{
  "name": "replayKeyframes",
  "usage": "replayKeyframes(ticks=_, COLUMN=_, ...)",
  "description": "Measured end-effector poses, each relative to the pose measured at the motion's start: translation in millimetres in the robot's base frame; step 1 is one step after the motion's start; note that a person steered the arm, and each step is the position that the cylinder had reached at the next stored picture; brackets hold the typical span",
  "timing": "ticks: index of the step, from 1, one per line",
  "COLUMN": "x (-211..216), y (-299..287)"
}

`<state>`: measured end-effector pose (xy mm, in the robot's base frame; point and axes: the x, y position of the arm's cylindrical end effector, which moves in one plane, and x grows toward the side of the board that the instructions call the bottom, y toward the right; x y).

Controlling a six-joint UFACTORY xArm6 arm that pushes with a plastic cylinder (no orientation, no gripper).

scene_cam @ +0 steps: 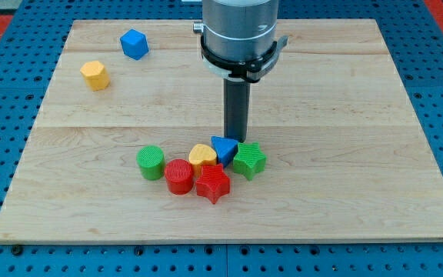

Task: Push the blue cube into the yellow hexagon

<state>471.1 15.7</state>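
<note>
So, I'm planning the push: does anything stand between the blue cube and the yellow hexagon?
Nothing visible does. The blue cube and yellow hexagon sit apart at the wooden board's upper left, bare wood between them. My tip is far off.

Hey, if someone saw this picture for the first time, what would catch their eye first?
Probably the big grey arm coming down from the view's top, my tip touching the back of a colourful cluster at bottom centre, right by the blue triangle. Then the blue cube and yellow hexagon, apart at upper left.
</note>
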Motion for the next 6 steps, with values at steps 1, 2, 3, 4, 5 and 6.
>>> replayKeyframes(ticks=1, x=-34, y=-8)
replayKeyframes(ticks=2, x=-108, y=-9)
replayKeyframes(ticks=3, x=-175, y=-28)
replayKeyframes(ticks=4, x=-231, y=-63)
replayKeyframes(ticks=5, x=-251, y=-134)
replayKeyframes(ticks=6, x=-230, y=-177)
